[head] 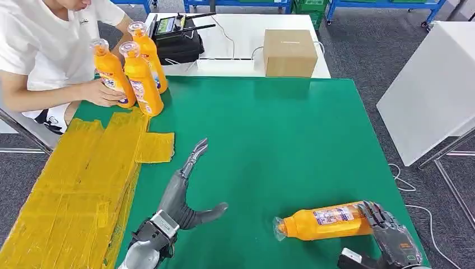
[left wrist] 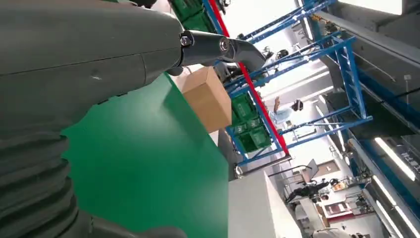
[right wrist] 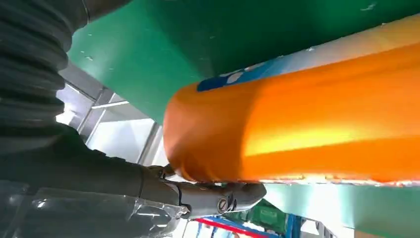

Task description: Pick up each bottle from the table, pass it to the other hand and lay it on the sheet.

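R hand [head: 386,232] at base end of lying orange bottle [head: 325,221], fingers open over the butt; bottle on its side on green table [head: 291,129], cap end pointing away from R hand toward L hand. Wrist view: a finger [right wrist: 218,196] touches the bottom edge of the base. Grip is still open and bottle not lifted yet; looks like contact, not a firm hold.

L hand [head: 182,193] spread wide, empty, fingers stretched fwd, well apart from bottle. Yellow sheet [head: 78,185] just beyond L hand's outer side.

Three more bottles [head: 131,70] upright far fwd of L hand, a person's hand [head: 103,92] on one.

Step, my read: R pick-up, then pass.

- Butt-end grip looks weak; wrap deeper round the body before lifting, else it may roll or tip cap-down.
- Lift level, carry toward L palm.
- Keep L open till the body sits in it; R lets go only after L closes.
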Robot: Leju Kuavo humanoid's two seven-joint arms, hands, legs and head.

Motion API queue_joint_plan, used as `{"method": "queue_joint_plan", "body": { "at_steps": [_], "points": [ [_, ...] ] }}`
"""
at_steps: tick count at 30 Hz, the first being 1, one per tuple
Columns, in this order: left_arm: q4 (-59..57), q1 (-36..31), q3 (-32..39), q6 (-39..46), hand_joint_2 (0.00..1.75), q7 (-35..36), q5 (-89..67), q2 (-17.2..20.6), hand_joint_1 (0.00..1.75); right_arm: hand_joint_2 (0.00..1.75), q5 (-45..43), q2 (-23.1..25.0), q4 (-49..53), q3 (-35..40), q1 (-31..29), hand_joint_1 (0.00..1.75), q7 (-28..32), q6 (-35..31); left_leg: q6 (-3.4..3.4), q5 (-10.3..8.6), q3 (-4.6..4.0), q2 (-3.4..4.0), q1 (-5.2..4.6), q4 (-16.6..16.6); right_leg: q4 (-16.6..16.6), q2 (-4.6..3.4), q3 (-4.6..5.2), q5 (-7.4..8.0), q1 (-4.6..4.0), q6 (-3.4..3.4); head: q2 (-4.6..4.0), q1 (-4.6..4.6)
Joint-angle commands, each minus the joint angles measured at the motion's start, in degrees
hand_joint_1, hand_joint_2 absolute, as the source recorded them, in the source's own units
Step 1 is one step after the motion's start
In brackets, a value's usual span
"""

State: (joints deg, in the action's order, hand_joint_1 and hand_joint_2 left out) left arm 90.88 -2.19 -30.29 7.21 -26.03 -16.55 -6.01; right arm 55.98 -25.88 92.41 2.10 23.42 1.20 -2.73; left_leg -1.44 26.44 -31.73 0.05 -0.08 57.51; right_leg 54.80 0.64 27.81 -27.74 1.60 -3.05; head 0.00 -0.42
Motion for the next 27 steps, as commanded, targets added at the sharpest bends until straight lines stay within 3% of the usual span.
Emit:
{"method": "queue_joint_plan", "body": {
  "at_steps": [1,12,27],
  "points": [
    [-2.9,-1.2,-0.4,0.1,1.75,0.4,-0.1,0.7,0.0,1.75,0.1,-0.2,-5.4,5.1,-2.0,0.0,-0.7,-0.8,0.07,-0.01,0.11,-0.03,0.09,-0.1,-0.2,-0.01,-0.14,0.04,-0.1,0.14,0.0,0.0],
    [-2.6,-0.4,0.8,0.3,1.75,1.3,-1.0,0.2,0.0,1.75,5.1,4.6,-8.4,11.9,-9.6,0.0,-1.1,-8.6,0.13,-0.03,0.26,0.19,0.2,-0.2,-0.3,-0.28,-0.24,0.14,-0.22,0.24,0.0,-0.02],
    [-2.7,-0.5,2.7,1.1,1.75,2.0,-1.4,-0.4,0.0,1.75,11.4,6.2,-7.6,16.3,-13.7,0.0,-1.6,-10.1,0.11,-0.02,0.2,0.15,0.14,-0.1,-0.2,-0.22,-0.23,0.09,-0.16,0.21,0.0,-0.02]
  ]
}}
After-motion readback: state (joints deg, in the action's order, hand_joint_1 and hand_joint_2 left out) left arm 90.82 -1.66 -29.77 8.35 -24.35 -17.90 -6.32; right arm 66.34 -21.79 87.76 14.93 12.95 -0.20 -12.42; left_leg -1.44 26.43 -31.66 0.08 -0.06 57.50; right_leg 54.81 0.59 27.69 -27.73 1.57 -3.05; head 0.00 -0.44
